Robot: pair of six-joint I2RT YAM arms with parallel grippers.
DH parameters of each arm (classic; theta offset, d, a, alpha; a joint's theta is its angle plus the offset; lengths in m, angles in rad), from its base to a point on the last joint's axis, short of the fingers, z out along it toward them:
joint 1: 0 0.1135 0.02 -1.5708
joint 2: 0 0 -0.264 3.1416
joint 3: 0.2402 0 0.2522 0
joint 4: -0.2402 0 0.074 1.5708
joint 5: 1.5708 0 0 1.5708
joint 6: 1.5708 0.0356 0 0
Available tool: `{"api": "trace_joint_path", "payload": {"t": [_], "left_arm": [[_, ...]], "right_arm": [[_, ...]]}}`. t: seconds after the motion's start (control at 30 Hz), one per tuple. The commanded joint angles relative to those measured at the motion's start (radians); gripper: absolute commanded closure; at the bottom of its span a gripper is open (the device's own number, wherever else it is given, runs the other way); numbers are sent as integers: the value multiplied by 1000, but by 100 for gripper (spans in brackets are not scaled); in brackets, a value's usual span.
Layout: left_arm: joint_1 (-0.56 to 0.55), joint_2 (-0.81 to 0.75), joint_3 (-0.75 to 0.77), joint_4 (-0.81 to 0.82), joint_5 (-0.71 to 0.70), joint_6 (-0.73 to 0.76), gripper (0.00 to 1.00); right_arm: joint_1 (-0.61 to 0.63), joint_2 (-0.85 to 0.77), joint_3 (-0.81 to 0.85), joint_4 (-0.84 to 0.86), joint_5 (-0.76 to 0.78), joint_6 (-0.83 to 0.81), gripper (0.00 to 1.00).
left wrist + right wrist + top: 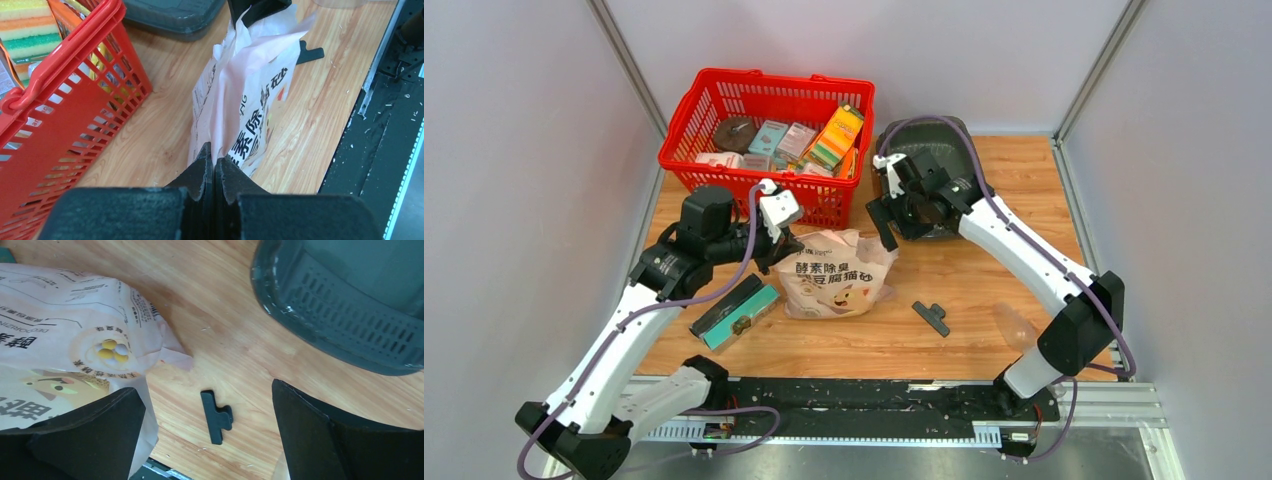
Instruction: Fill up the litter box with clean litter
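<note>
Left wrist view: left tool (214, 170) pinched the bag (245, 100); right tool (205, 390) stood spread, and the litter box (350, 315) ahead of it looked unfilled.

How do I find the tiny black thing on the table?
Start at the wooden table and find the pinkish bag with the cartoon cat. Just right of it lies a small black clip. It is T-shaped, flat on bare wood, touching nothing.
</note>
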Motion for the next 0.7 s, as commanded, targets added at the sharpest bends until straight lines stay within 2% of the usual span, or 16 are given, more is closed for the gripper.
{"api": "trace_joint_path", "payload": {"t": [0.0, 0.1, 0.13, 0.23, 0.33, 0.43, 0.57, 0.67], "left_arm": [[6, -63, 17, 170, 34, -38, 100], [6, -58, 13, 186, 50, -52, 100], [6, -55, 14, 191, 50, -56, 100], [6, -51, 22, 188, 50, -55, 100], [6, -46, 33, 183, 48, -55, 100], [6, -39, 39, 189, 44, -58, 100], [6, -28, 56, 197, 24, -44, 100], [6, -23, 68, 194, 15, -36, 100]], "right_arm": [[-12, -31, 53, -34, 107, -74, 6], [-12, -28, 47, -21, -101, -46, 6], [-14, -28, 44, -13, -237, 4, 6], [-3, -25, 43, 19, -369, 26, 4], [-2, -7, 56, 4, -339, 9, 8], [-2, 21, 81, -13, -360, 12, 25], [0, 54, 129, -73, -346, 20, 31], [3, 64, 149, -114, -300, 1, 44]]}}
